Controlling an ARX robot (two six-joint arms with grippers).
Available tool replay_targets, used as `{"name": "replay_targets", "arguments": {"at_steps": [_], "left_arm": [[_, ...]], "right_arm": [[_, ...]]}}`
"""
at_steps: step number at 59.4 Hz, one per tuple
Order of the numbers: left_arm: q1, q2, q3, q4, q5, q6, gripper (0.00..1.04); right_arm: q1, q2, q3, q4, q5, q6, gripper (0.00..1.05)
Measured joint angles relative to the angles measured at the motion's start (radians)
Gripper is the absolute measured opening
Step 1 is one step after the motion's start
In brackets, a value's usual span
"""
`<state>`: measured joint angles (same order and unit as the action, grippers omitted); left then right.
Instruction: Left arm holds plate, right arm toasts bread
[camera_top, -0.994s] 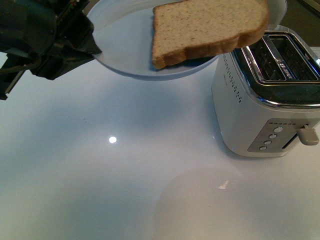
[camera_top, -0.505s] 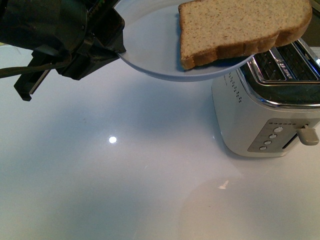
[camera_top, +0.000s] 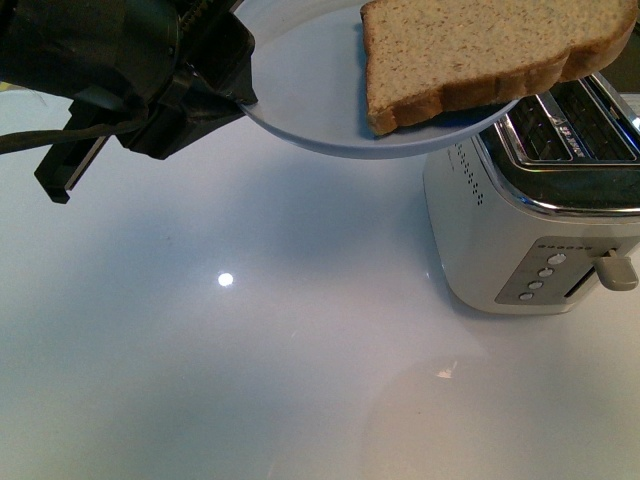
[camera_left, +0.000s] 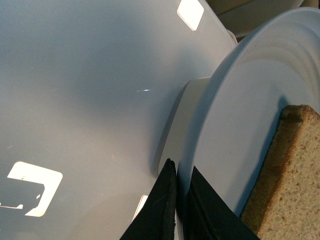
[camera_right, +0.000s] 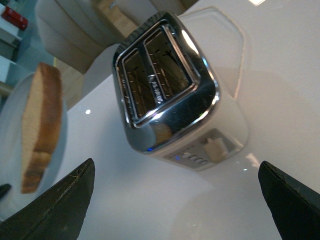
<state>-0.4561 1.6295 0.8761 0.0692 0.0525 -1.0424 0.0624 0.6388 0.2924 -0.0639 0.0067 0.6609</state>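
Observation:
My left gripper (camera_top: 235, 95) is shut on the rim of the pale blue-grey plate (camera_top: 300, 70) and holds it in the air at the top of the front view, next to the toaster. The bread slice (camera_top: 480, 50) lies on the plate and is beside the toaster, not over its slots. In the left wrist view the black fingers (camera_left: 165, 200) pinch the plate's (camera_left: 240, 120) edge, with the bread (camera_left: 290, 175) beyond. My right gripper (camera_right: 175, 200) is open and empty above the table; its view shows the toaster (camera_right: 170, 95), the plate (camera_right: 10, 135) and the bread (camera_right: 40, 125).
The white and chrome two-slot toaster (camera_top: 540, 200) stands at the right on the glossy white table (camera_top: 250, 380), its lever (camera_top: 618, 270) up and both slots empty. Chairs and floor show beyond the table's far edge in the right wrist view.
The left gripper has carried the plate and bread to the right, toward the toaster, and slightly up; the last half second shows only a small shift. The toaster has not moved.

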Motion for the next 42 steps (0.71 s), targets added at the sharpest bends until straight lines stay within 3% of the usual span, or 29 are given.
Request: {"name": "replay_targets", "arguments": {"at_steps": [12, 22, 39, 42], "left_arm": [[0.000, 0.000, 0.001, -0.006, 0.001, -0.006, 0.03], [0.000, 0.000, 0.006, -0.015, 0.003, -0.007, 0.03], [0.006, 0.000, 0.014, -0.032, 0.007, -0.007, 0.03], [0.005, 0.000, 0.016, -0.034, 0.008, -0.007, 0.03]], "right_arm": [[0.042, 0.331, 0.104, 0.264, -0.113, 0.165, 0.96], [0.116, 0.526, 0.182, 0.396, -0.133, 0.283, 0.96], [0.176, 0.719, 0.300, 0.469, -0.147, 0.343, 0.96], [0.181, 0.737, 0.316, 0.469, -0.148, 0.343, 0.92]]}}
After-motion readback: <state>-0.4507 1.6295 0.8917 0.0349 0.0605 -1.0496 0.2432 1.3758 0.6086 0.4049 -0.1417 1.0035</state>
